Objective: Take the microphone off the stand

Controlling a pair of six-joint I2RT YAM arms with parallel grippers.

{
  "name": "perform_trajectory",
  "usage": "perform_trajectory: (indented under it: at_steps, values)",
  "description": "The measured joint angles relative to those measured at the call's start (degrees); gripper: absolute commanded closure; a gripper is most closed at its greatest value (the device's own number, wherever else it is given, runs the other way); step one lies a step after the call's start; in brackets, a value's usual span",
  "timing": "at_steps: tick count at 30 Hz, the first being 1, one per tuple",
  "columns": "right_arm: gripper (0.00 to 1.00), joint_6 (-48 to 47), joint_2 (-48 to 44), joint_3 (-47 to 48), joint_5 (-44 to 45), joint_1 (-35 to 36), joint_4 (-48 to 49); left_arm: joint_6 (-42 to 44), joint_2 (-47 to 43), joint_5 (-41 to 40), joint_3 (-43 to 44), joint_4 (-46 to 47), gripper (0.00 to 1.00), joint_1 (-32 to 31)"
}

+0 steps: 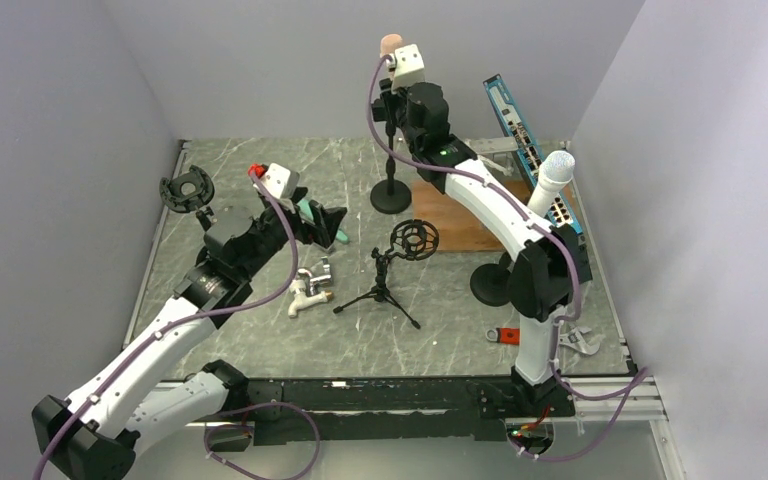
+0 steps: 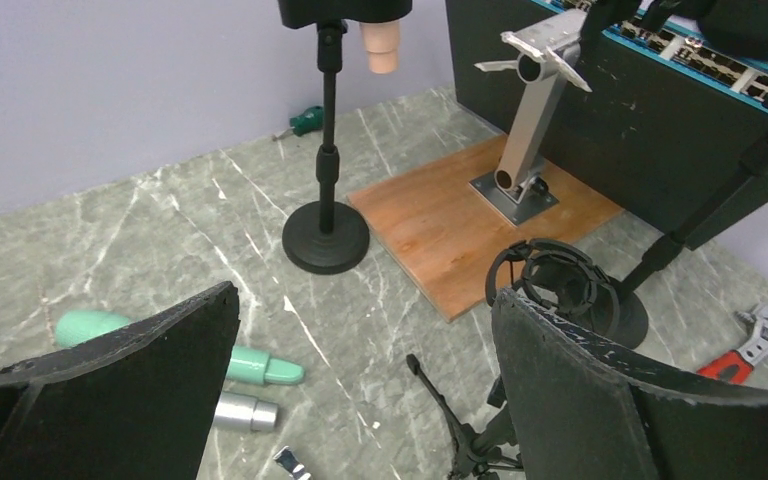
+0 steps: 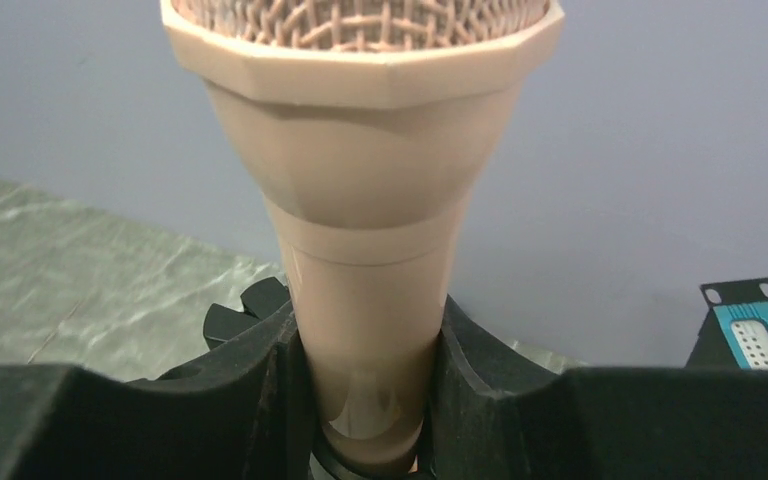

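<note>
At top centre of the overhead view my right gripper (image 1: 392, 72) clamps the peach microphone (image 1: 391, 43) on its stand (image 1: 391, 160); my left gripper (image 2: 365, 350) hangs wide open.

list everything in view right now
pink microphone: 1, peach, on back stand, in right gripper
back stand: 1, black, back centre
white microphone: 1, white, on right stand
right stand: 1, black, near right
tripod stand: 1, black, centre
wooden board: 1, brown, back right
rack unit: 1, blue-edged, right wall
wrench: 1, red handle, near right
teal tube: 1, teal, centre left
left gripper: 1, black, open, left
right gripper: 1, black, shut on pink microphone
</note>
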Motion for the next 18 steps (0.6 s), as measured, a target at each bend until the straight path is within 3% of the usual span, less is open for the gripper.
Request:
perform_trajectory:
  at_steps: [10,18]
  values:
    - [1.00,0.37,-12.13,-6.78,-17.00,-0.26,-13.51,-1.31,1.84,3.72,0.00,-0.17,0.01,0.55]
    - [1.00,2.47,-23.43,-20.57,-28.22,-2.01,-10.01,0.79,2.82,10.97,1.77,-0.44,0.01,0.85]
